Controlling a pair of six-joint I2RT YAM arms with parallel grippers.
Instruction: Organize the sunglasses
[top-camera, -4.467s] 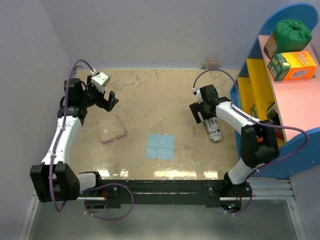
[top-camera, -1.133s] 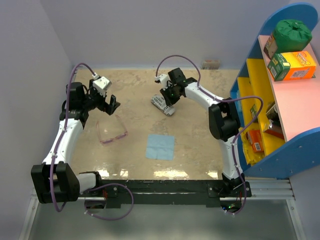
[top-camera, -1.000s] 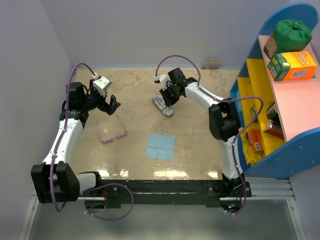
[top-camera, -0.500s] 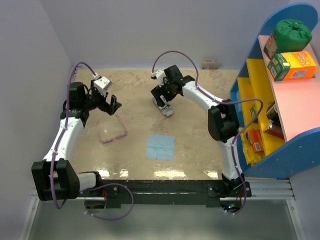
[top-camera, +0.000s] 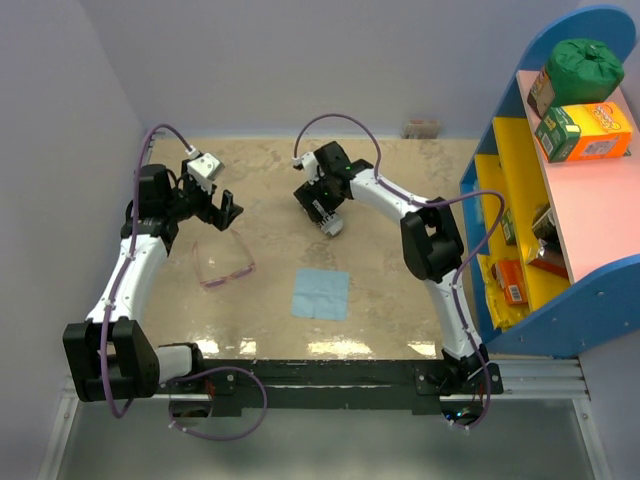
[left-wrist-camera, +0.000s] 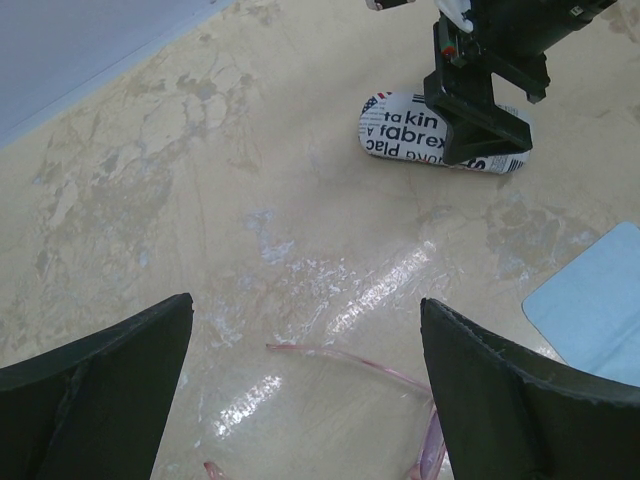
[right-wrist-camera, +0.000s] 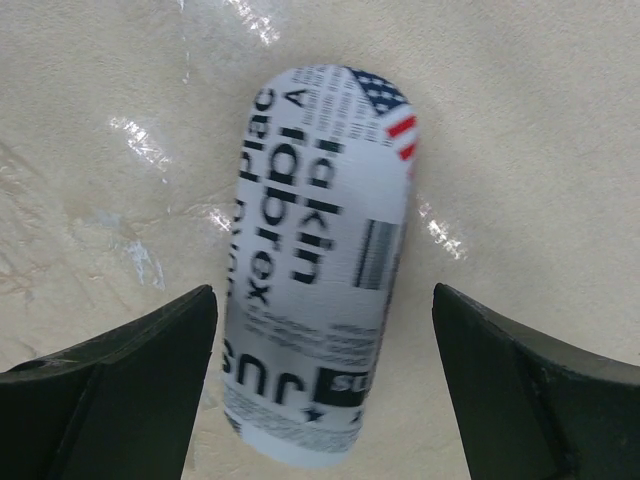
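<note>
The sunglasses (top-camera: 225, 268), thin with a pink-purple frame, lie open on the table at the left. They also show in the left wrist view (left-wrist-camera: 385, 368), just below the fingers. My left gripper (top-camera: 222, 208) is open and empty, hovering just beyond them (left-wrist-camera: 305, 305). The flag-print case (top-camera: 327, 215) lies on the table at the far middle. My right gripper (top-camera: 318, 198) is open directly over it. In the right wrist view the case (right-wrist-camera: 320, 270) lies between the spread fingers with a gap on each side (right-wrist-camera: 322, 292).
A light blue square cloth (top-camera: 321, 292) lies flat in the middle of the table, near the case. A blue and yellow shelf (top-camera: 520, 180) holding boxes stands along the right edge. A small object (top-camera: 422, 127) sits by the back wall.
The right arm brought the case from the right side to the far middle, set it down and opened over it. The left arm has hardly moved.
</note>
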